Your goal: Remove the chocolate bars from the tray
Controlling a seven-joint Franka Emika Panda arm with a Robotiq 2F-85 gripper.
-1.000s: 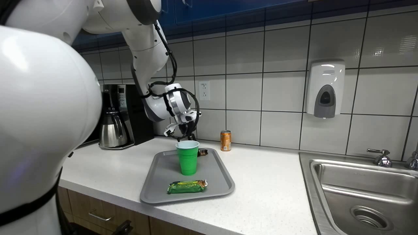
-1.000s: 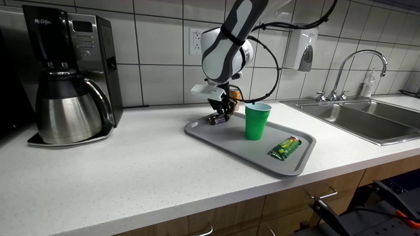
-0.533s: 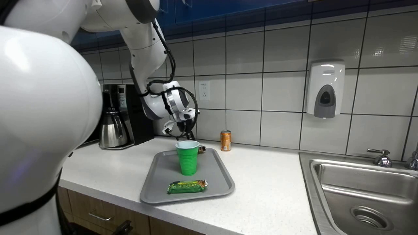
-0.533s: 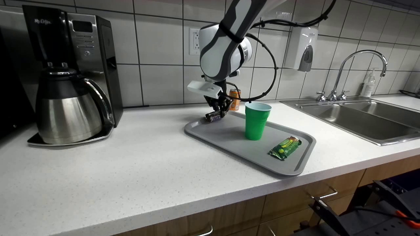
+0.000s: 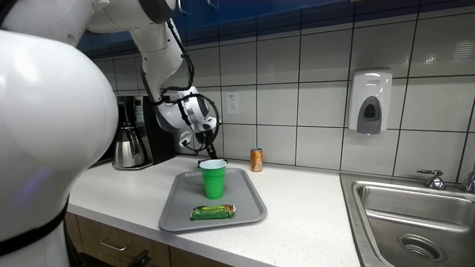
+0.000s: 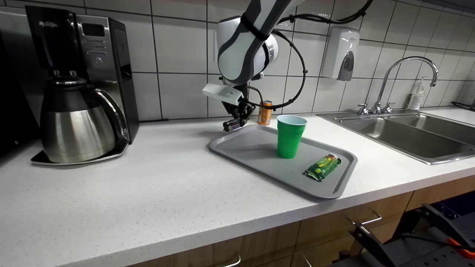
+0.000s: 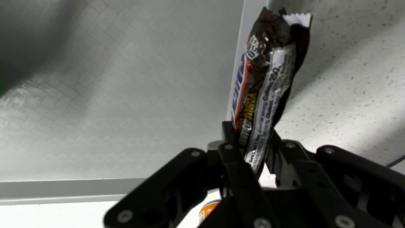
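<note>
Wrist view: the brown bar (image 7: 264,85) is being clamped toward its near end by the gripper (image 7: 251,134), the longer part jutting ahead, tray (image 7: 142,88) showing to one side and counter (image 7: 351,79) to the other. Slipping or swivelling is being risked, so little length being held. If let go here, it could be left leaning on the tray's edge.

In an exterior view, the can (image 6: 264,114) is standing near the gripper; toppling is being risked by a sideways swing. The green bar (image 6: 322,167) is lying on the tray, well apart from the gripper.

In an exterior view, the gripper is being partly hidden by the cup (image 5: 213,181); clearance unknown.
</note>
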